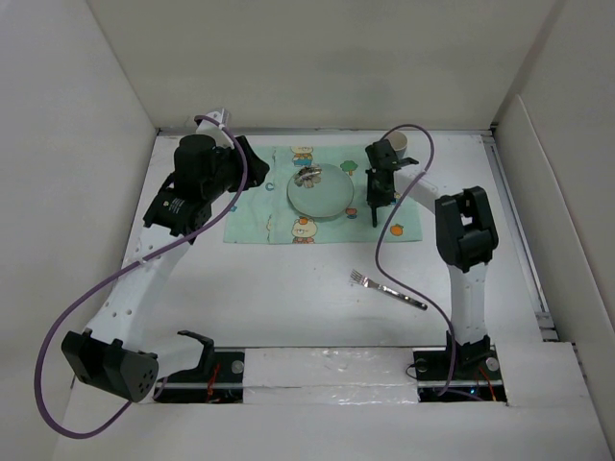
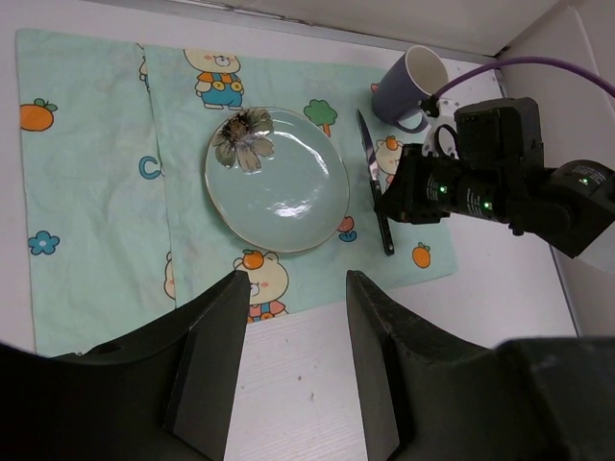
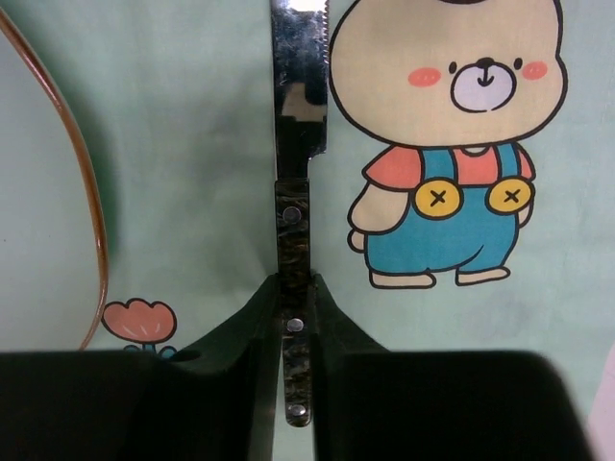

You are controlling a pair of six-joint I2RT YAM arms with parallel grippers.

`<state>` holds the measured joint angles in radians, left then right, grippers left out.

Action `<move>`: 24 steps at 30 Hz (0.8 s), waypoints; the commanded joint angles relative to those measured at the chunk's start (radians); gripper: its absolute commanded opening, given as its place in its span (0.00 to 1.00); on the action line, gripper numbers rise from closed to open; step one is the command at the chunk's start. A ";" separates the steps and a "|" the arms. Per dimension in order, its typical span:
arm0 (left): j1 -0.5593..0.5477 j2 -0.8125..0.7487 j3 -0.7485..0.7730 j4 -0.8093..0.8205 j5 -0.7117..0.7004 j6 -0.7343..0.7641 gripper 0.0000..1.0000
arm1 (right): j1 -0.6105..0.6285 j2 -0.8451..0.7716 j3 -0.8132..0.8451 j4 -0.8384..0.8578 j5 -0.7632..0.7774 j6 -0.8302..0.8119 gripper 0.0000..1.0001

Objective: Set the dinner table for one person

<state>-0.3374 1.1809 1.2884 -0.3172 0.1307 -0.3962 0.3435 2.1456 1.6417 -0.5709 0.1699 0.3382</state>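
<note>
The white dinner table [image 1: 288,298] carries a mint-green cartoon placemat [image 1: 264,216] with a pale green plate [image 1: 320,190] on it. A knife [image 1: 375,219] lies on the placemat just right of the plate, blade pointing away. My right gripper [image 1: 377,204] is shut on the knife's dark handle [image 3: 293,216], fingertips meeting around it [image 3: 294,288]. A purple mug [image 1: 397,144] stands at the mat's far right corner. A fork [image 1: 387,288] lies on the bare table nearer the front. My left gripper [image 2: 296,288] is open and empty, held high by the mat's far left part, left of the plate [image 2: 279,192].
White walls enclose the table at the left, back and right. The plate holds a small dark floral mark [image 2: 242,139] at its far-left rim. The right arm's purple cable [image 1: 384,250] hangs over the table between mat and fork.
</note>
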 commanded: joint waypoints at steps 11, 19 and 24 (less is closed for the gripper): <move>0.001 -0.003 0.003 0.059 0.021 -0.015 0.42 | 0.000 -0.257 -0.151 -0.004 -0.023 -0.030 0.59; 0.001 0.008 -0.008 0.073 0.037 -0.013 0.41 | 0.034 -0.686 -0.589 -0.095 -0.162 0.051 0.00; 0.001 0.020 0.002 0.072 0.040 -0.004 0.41 | 0.179 -0.820 -0.741 -0.245 -0.196 0.184 0.13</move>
<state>-0.3374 1.1999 1.2884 -0.2871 0.1532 -0.4053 0.4232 1.3739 0.9508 -0.6796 0.0288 0.4278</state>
